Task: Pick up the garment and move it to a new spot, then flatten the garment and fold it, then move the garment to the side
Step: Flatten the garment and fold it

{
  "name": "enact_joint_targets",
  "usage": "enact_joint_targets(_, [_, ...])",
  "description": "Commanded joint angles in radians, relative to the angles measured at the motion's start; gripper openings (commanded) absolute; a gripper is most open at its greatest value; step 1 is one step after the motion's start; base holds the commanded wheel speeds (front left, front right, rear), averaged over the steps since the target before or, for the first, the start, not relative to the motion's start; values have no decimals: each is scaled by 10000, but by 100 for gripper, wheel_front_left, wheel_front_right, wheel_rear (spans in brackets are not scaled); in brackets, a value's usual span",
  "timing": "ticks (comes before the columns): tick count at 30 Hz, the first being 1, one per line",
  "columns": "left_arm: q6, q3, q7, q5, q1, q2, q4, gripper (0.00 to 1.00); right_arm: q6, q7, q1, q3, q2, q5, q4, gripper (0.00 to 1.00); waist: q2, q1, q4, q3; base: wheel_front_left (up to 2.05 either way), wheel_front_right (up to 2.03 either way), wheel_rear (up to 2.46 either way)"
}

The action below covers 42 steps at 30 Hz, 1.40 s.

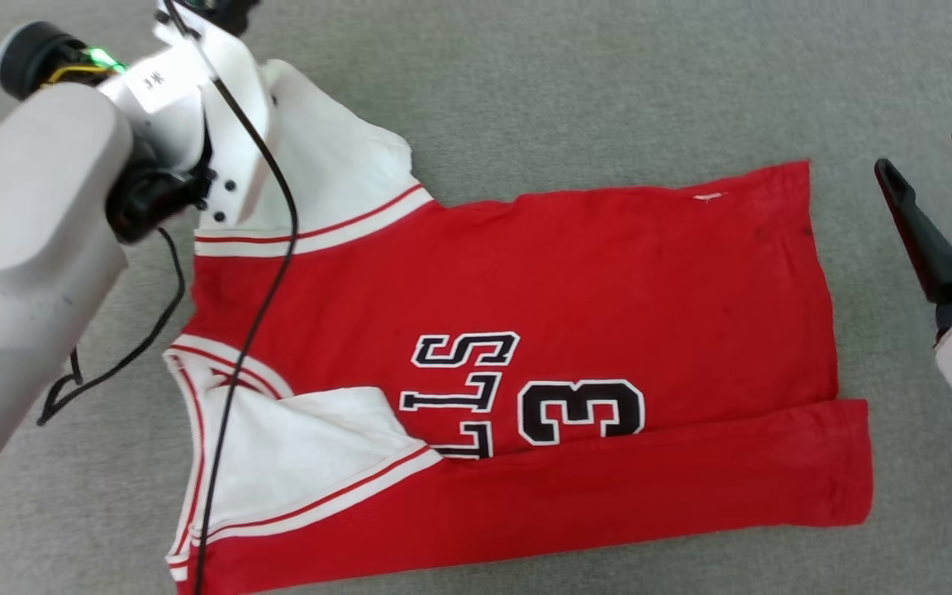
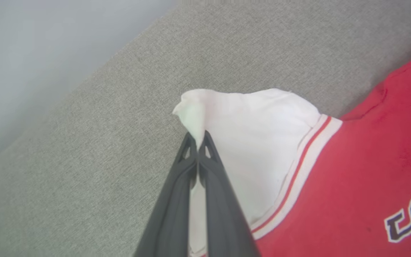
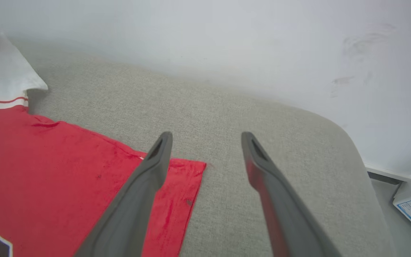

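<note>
- Head view, far left: the pale left arm [image 1: 21, 248] stretches over the upper white sleeve [image 1: 335, 173]; a black cable [image 1: 265, 289] hangs from it across the shirt.
- Left wrist view: the left gripper [image 2: 198, 137] has its two dark fingers clenched on the edge of that white sleeve; the cloth is pinched between the tips and stands up in a small peak.
- Head view, centre: the garment [image 1: 608, 273], a red jersey with white sleeves and red-and-white striped trim, lies spread on the grey fabric surface [image 1: 608, 83]; neck to the left, hem to the right; its near edge is folded over and covers part of the black lettering; a "3" shows beside it.
- Head view, far right: the right gripper [image 1: 924, 155] sits just off the hem; its fingers are released, spread wide and grasping nothing; in the right wrist view, one finger shows in front of the hem's far corner and the other in front of bare grey fabric.
</note>
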Motion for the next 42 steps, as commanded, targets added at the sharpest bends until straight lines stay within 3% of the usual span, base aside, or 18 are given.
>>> enact_joint_targets(1, [-8,-95,-222,113,183,-15,-157,0,-9,488,-272,100,-236,286,37,100,0,0,277,-247,0,0,0])
enact_joint_targets(10, [-8,-425,-980,431,311,-98,-1024,0,-10,4344,-1831,1338,-1831,2023,1069,100,0,0,868,-410,0,0,0])
enact_joint_targets(14, [60,-467,-1133,523,265,-167,-1286,0,-9,5783,-2524,2080,-2164,2500,1646,100,0,0,1083,-304,0,0,0])
enact_joint_targets(18, [122,-481,-1211,615,55,-225,-1576,0,-10,6611,-3404,2752,-2105,2644,2557,100,0,0,1308,-44,0,0,0])
enact_joint_targets(30, [207,-436,-1358,770,-310,-243,-1972,0,-9,6349,-4665,4347,-1476,2431,4992,100,0,0,1674,785,0,0,0])
enact_joint_targets(36, [219,-434,-1459,704,-242,-217,-1919,0,-6,6212,-4495,5307,-1249,3102,5753,100,0,0,1703,879,0,0,0])
enact_joint_targets(37, [221,-434,-1477,690,-205,-197,-1901,0,-6,6031,-4569,5386,-1273,3154,5768,67,0,0,1683,857,0,0,0])
enact_joint_targets(38, [232,-430,-1498,682,-155,-167,-1874,0,-6,5842,-4663,5438,-1296,3234,5774,14,0,0,1656,813,0,0,0])
enact_joint_targets(39, [243,-412,-1545,679,-96,-133,-1847,0,-6,5625,-4739,5471,-1330,3282,5780,0,0,0,1623,752,0,0,0])
enact_joint_targets(42, [265,-377,-1707,585,101,-70,-1789,0,-9,4901,-4970,5551,-1530,3377,5856,0,0,0,1535,512,0,0,0])
